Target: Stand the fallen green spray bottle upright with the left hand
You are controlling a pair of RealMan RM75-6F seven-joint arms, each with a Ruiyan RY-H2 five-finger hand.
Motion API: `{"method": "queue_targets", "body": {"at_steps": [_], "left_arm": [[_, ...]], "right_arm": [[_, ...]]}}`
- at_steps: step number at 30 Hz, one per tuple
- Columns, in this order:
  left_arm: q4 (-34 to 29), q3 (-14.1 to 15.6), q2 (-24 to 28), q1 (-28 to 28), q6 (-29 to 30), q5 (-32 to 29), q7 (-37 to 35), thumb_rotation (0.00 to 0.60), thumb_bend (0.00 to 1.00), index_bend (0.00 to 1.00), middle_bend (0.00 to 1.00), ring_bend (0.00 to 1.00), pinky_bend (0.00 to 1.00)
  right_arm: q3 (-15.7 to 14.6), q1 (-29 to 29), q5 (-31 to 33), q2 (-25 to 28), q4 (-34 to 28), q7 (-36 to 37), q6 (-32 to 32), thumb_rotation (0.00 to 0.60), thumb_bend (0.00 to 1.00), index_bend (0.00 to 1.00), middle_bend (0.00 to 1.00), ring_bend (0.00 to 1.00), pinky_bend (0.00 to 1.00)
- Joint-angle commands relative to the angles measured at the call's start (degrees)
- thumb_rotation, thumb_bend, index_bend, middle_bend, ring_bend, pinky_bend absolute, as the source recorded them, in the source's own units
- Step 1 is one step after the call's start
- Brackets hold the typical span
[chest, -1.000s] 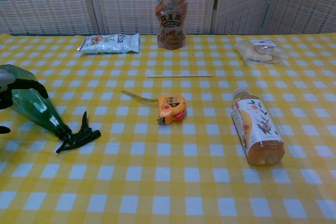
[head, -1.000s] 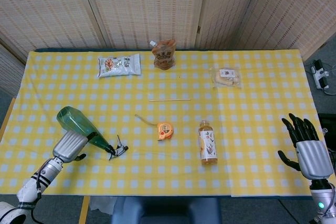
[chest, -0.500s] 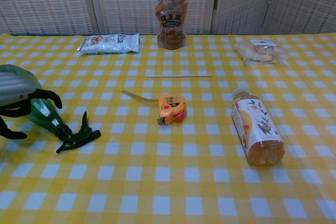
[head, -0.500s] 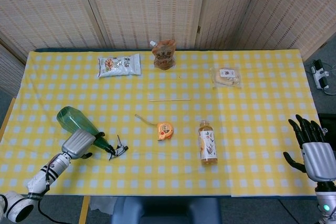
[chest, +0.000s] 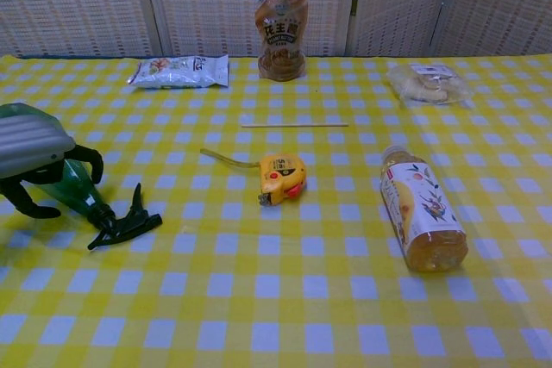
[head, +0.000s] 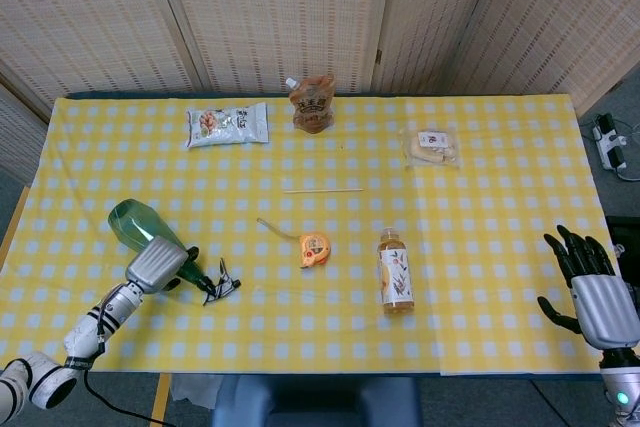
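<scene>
The green spray bottle (head: 133,221) lies on its side on the yellow checked cloth at the front left, its black trigger head (head: 222,285) pointing right. My left hand (head: 155,263) lies over the bottle's narrow end. In the chest view my left hand (chest: 34,146) has its fingers (chest: 89,159) curled over the far side of the bottle (chest: 78,191) and the thumb on the near side, gripping it. My right hand (head: 592,287) hangs off the table's right edge, fingers spread and holding nothing.
An orange tape measure (head: 314,248) and a lying drink bottle (head: 395,272) sit mid-table. A thin stick (head: 322,190) lies behind them. Along the back stand a snack pack (head: 228,124), a brown pouch (head: 313,103) and a biscuit bag (head: 431,146).
My left hand slid forward over the bottle and curled its fingers around it. The bottle's trigger head shifted slightly. My right hand drifted a little near the right edge.
</scene>
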Motion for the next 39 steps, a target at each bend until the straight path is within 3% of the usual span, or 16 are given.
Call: {"method": "queue_targets", "body": {"at_steps": [1, 3, 7, 13, 20, 25, 29, 39], "left_arm": [[5.08, -0.21, -3.49, 0.36, 4.76, 1.92, -1.53, 0.6, 0.35, 0.7, 1.0, 1.0, 1.0], [6.81, -0.26, -4.45, 0.72, 7.74, 2.92, -3.29, 0.6, 0.44, 0.77, 1.0, 1.0, 1.0], [7.55, -0.85, -4.2, 2.01, 13.33, 3.38, -6.83, 0.6, 0.47, 0.78, 1.0, 1.0, 1.0], [-3.92, -3.06, 2.75, 3.93, 15.18, -1.2, -15.63, 0.6, 0.48, 0.79, 1.0, 1.0, 1.0], [-23.45, -6.17, 16.98, 5.89, 12.7, -8.73, -25.52, 0.6, 0.5, 0.8, 1.0, 1.0, 1.0], [-33.9, -6.36, 28.68, 5.86, 7.37, -9.38, -43.76, 0.6, 0.5, 0.8, 1.0, 1.0, 1.0], [-37.19, -6.24, 34.46, 5.84, 4.74, -8.72, -53.02, 0.6, 0.51, 0.8, 1.0, 1.0, 1.0], [-40.12, -6.07, 41.29, 3.9, -4.67, -10.5, -62.51, 0.6, 0.55, 0.8, 1.0, 1.0, 1.0]], "right_arm": [[-0.11, 0.01, -0.05, -0.05, 0.0, -0.11, -0.14, 0.6, 0.31, 0.0, 0.0, 0.0, 0.0], [-0.29, 0.1, -0.03, -0.08, -0.08, -0.33, -0.56, 0.6, 0.31, 0.0, 0.0, 0.0, 0.0], [-0.3, 0.32, 0.22, -0.23, -0.19, -0.73, -1.14, 0.6, 0.31, 0.0, 0.0, 0.0, 0.0], [-0.55, 0.24, -0.21, -0.53, -0.12, -1.1, -1.02, 0.6, 0.31, 0.0, 0.0, 0.0, 0.0], [-1.07, 0.97, -0.15, -1.05, -0.16, -2.19, -2.96, 0.6, 0.31, 0.0, 0.0, 0.0, 0.0], [-2.23, 1.7, -2.17, -1.27, -0.11, -1.11, -4.35, 0.6, 0.31, 0.0, 0.0, 0.0, 0.0], [-2.48, 2.01, -2.32, -1.58, 0.34, -1.1, -4.98, 0.6, 0.31, 0.0, 0.0, 0.0, 0.0], [-2.89, 2.44, -2.45, -1.78, 0.4, -0.76, -5.8, 0.6, 0.31, 0.0, 0.0, 0.0, 0.0]]}}
